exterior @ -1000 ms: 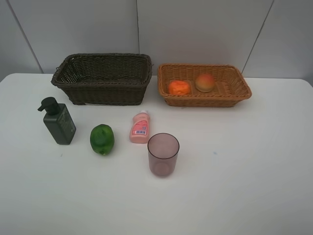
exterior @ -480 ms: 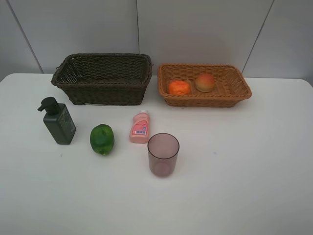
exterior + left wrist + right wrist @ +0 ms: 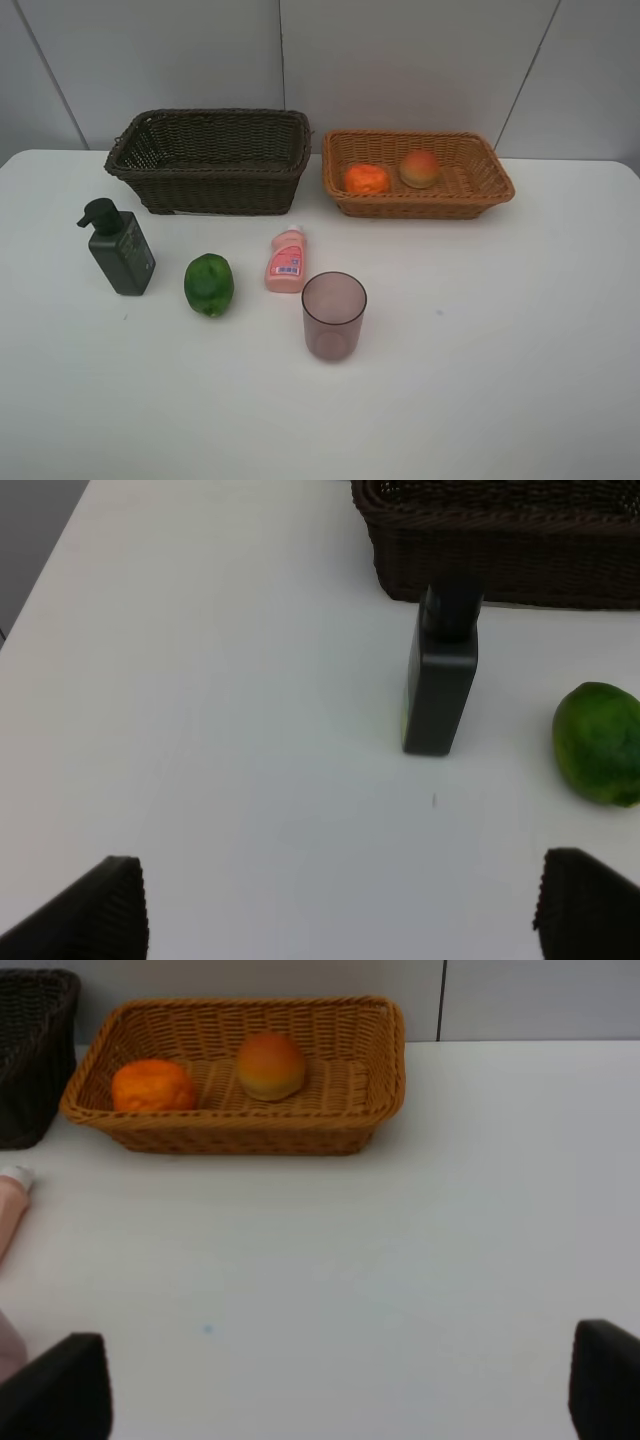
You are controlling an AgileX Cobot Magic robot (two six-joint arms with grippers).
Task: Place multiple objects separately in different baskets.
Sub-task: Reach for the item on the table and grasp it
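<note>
The dark brown basket (image 3: 210,190) stands at the back left, nothing visible inside. The light tan basket (image 3: 420,207) beside it holds the orange tangerine (image 3: 366,179) and the red-yellow peach (image 3: 419,168). On the table stand the dark green pump bottle (image 3: 120,248) and the purplish cup (image 3: 333,316); the green fruit (image 3: 208,285) and the pink bottle (image 3: 286,261) lie there. No arm shows in the high view. My left gripper (image 3: 340,905) is open, set back from the pump bottle (image 3: 440,685) and green fruit (image 3: 598,743). My right gripper (image 3: 340,1385) is open, facing the tan basket (image 3: 230,1135).
The white table (image 3: 500,350) meets a grey panelled wall behind the baskets. In the left wrist view the table's edge (image 3: 45,590) shows in the upper left corner, far from the pump bottle. The pink bottle (image 3: 8,1210) shows at the edge of the right wrist view.
</note>
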